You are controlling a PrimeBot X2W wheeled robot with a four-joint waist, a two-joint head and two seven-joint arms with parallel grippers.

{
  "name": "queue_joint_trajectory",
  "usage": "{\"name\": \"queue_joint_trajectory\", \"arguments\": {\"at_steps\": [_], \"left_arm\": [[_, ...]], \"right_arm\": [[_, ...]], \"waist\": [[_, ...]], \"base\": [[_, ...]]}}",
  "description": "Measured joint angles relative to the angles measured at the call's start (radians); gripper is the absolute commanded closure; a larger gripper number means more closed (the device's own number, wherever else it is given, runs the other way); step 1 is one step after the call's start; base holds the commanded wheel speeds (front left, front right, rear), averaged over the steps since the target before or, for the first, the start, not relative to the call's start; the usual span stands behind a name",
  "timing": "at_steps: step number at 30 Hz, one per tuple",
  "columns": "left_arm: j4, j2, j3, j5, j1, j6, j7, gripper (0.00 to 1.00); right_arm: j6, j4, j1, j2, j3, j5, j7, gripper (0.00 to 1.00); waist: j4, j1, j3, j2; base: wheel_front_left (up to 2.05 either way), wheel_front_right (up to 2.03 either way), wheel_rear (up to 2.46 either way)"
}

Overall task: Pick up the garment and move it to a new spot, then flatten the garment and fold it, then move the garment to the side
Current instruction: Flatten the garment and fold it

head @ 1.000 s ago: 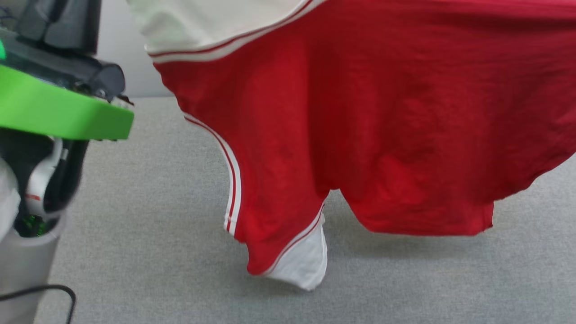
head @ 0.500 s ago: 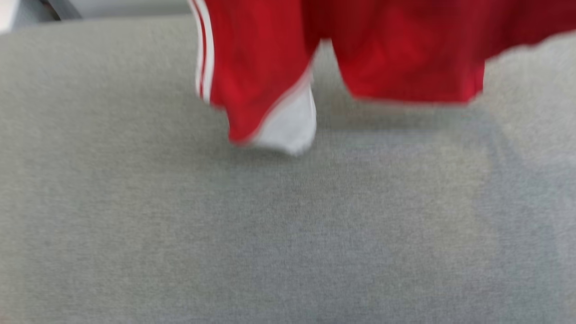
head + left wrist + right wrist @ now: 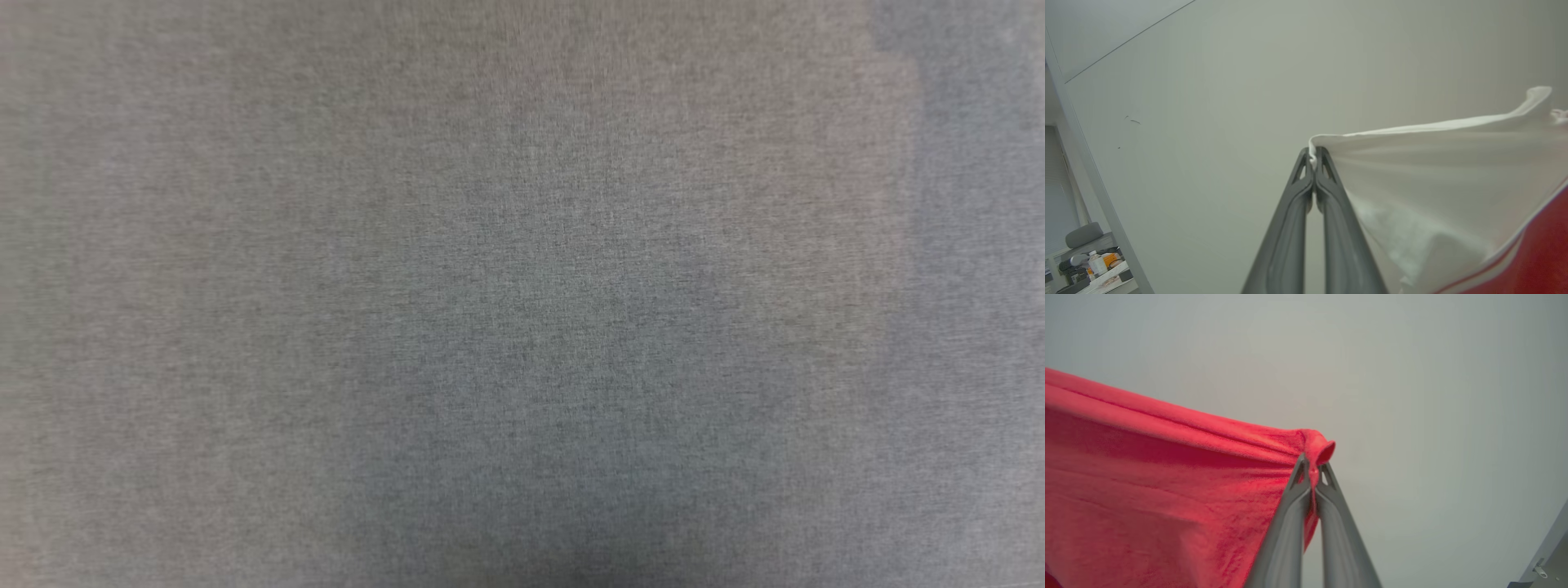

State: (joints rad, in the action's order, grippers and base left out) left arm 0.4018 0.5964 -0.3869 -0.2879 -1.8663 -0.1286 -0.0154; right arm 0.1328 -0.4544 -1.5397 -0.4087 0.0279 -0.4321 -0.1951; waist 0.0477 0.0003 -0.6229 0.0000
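The garment (image 3: 1433, 171) is hanging stretched in the air, its white sleeve edge pinched in the left gripper (image 3: 1312, 158) and a red corner clamped in the right gripper (image 3: 1313, 467), so the pickup is looking done, while setting it on the grey surface (image 3: 522, 294), flattening, folding and moving aside are waiting.

The garment (image 3: 1453, 183) spans between the left end effector (image 3: 1313, 157) and the right end effector (image 3: 1312, 469), an edge pinched in each.
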Motion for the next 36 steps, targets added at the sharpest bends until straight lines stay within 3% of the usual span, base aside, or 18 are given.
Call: {"name": "queue_joint_trajectory", "arguments": {"at_steps": [8, 14, 18, 27, 36], "left_arm": [[0.303, -0.053, -0.049, 0.051, -0.2, -0.004, 0.213, 1.0], [0.424, -0.114, -0.051, -0.002, -0.174, -0.004, 0.263, 1.0], [0.422, -0.142, -0.025, -0.053, -0.052, -0.004, 0.27, 1.0], [0.241, -0.213, 0.031, -0.115, 0.384, -0.004, 0.271, 1.0], [0.165, -0.285, -0.025, -0.188, 0.829, -0.004, 0.271, 1.0]], "right_arm": [[0.0, -0.206, -0.16, 0.07, 0.006, 0.1, 0.198, 1.0], [0.0, -0.306, -0.168, 0.093, 0.054, 0.111, 0.272, 1.0], [0.0, -0.335, -0.128, 0.09, 0.101, 0.098, 0.311, 1.0], [0.0, -0.367, 0.09, 0.059, 0.23, 0.012, 0.354, 1.0], [0.0, -0.328, 0.428, -0.016, 0.344, -0.135, 0.358, 1.0]], "waist": [[0.014, 0.0, -0.117, 0.0], [0.007, -0.0001, -0.162, 0.0], [-0.012, -0.0001, -0.162, 0.0], [-0.04, -0.0002, -0.094, 0.0], [-0.072, -0.0004, 0.05, 0.0]], "base": [[0.0, 0.0, 0.0], [0.0, 0.0, 0.0], [0.0, 0.0, 0.0], [0.0, 0.0, 0.0], [0.0, 0.0, 0.0]]}}
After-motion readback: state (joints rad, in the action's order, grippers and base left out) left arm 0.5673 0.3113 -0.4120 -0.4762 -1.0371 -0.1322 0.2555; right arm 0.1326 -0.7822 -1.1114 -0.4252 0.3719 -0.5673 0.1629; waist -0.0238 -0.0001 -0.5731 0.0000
